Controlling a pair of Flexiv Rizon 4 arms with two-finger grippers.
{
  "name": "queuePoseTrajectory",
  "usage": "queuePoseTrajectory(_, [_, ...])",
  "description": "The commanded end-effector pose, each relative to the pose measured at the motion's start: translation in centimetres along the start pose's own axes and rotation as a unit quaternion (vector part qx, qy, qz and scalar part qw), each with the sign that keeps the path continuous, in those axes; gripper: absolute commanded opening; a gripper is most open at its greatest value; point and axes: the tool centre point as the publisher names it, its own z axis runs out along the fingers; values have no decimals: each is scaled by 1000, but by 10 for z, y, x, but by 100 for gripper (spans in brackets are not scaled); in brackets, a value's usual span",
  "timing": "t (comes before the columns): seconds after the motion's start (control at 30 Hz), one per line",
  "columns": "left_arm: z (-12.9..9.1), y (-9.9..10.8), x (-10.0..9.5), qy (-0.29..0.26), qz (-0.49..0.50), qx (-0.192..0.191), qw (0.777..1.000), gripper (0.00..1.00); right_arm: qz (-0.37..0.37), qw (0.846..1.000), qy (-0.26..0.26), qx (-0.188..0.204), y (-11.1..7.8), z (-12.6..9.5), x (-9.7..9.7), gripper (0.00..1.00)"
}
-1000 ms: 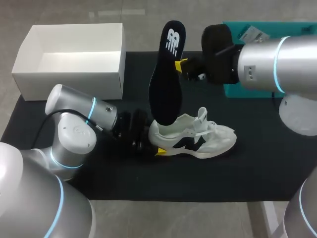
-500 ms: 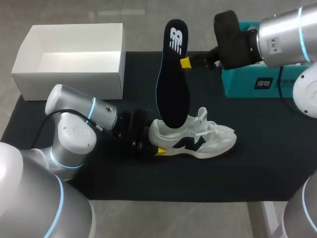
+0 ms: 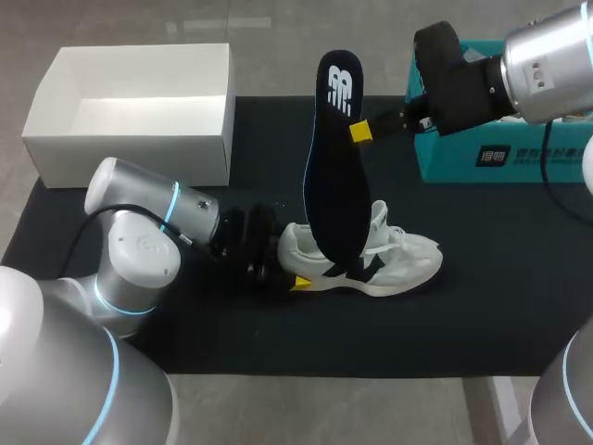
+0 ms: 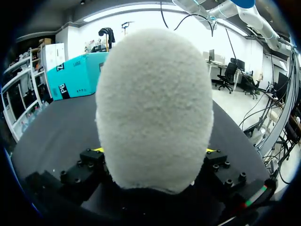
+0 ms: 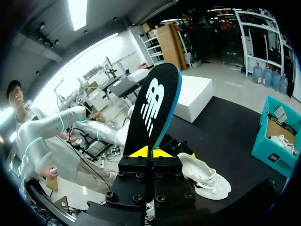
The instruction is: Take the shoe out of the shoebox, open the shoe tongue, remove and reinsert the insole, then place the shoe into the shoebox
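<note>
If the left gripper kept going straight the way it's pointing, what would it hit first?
The shoe: the left gripper is shut on its heel, so it would press straight into that.

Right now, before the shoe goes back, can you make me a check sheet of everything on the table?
surface: black mat, flat, covering the table.
job's things: white shoe upright mid-mat; dark insole held upright out of it, lower end over the shoe, contact cannot be told; white shoebox open and empty at the mat's far left corner.
clutter: teal box at the far right.
grippers: left gripper shut on the shoe's heel; right gripper shut on the insole's edge.
cables: thin black cable along my left arm.
surroundings: nothing seen.
</note>
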Motion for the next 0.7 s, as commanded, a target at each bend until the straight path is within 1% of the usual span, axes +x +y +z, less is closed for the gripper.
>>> queuePoseTrajectory(0.03, [3, 3, 0, -1, 1, -1, 1000, 0, 3, 1000, -3, 5, -12, -31, 15, 0])
queuePoseTrajectory(0.23, [3, 3, 0, -1, 1, -1, 1000, 0, 10, 1000, -7, 18, -18, -46, 26, 0])
queuePoseTrajectory(0.33, [3, 3, 0, -1, 1, -1, 1000, 0, 12, 999, -25, 29, -19, -58, 33, 0])
queuePoseTrajectory(0.47, [3, 3, 0, -1, 1, -1, 1000, 0, 14, 998, -46, 28, -18, -75, 44, 0])
queuePoseTrajectory(0.57, [3, 3, 0, -1, 1, -1, 1000, 0, 12, 998, -63, 28, -17, -83, 52, 0])
queuePoseTrajectory(0.7, [3, 3, 0, -1, 1, -1, 1000, 0, 10, 997, -72, 24, -15, -90, 60, 0])
